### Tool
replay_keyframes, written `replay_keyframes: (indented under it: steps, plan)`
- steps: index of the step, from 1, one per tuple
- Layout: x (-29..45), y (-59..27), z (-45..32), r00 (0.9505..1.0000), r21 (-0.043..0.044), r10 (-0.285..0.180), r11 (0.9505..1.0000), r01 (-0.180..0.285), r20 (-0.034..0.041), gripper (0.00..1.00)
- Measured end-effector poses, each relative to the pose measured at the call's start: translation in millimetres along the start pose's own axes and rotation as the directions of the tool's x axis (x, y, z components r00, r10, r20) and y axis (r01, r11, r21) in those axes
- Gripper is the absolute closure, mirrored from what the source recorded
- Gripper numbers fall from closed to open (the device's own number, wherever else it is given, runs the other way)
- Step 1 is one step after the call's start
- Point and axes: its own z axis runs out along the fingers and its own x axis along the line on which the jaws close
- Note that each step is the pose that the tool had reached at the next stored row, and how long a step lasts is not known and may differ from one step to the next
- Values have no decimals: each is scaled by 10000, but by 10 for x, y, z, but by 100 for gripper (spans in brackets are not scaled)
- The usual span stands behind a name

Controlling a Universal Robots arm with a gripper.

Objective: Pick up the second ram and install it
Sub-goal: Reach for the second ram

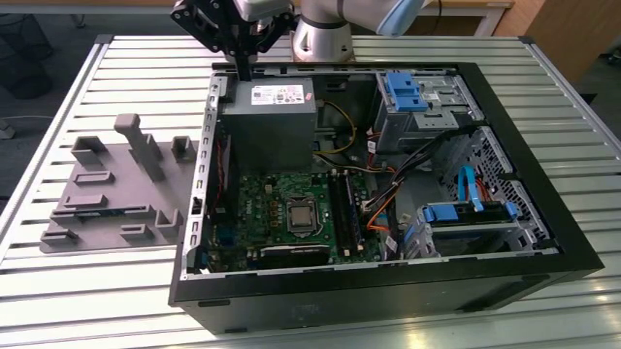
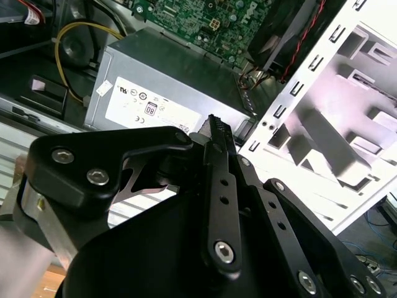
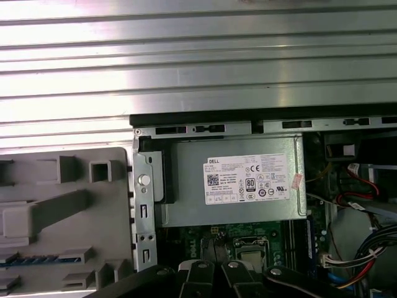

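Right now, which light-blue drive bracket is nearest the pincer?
The light-blue bracket at the far end, beside the power supply; the other brackets sit nearer the camera, farther from the pincer.

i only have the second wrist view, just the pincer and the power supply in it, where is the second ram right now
Observer: In the first wrist view the second ram lies in the grey fixture tray, outside the case.
Operator: is the pincer anywhere near it
Observer: No. In the exterior view the pincer hangs over the rear edge of the case, above the power supply. The tray sits beside the case on the exterior view's left, well apart from the pincer.
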Motion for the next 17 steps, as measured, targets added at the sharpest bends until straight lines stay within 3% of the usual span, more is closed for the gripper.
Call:
replay_keyframes:
  steps: [17]
  plan:
    - [64,-5,-2,10000,1,0,10000,0,0,89]
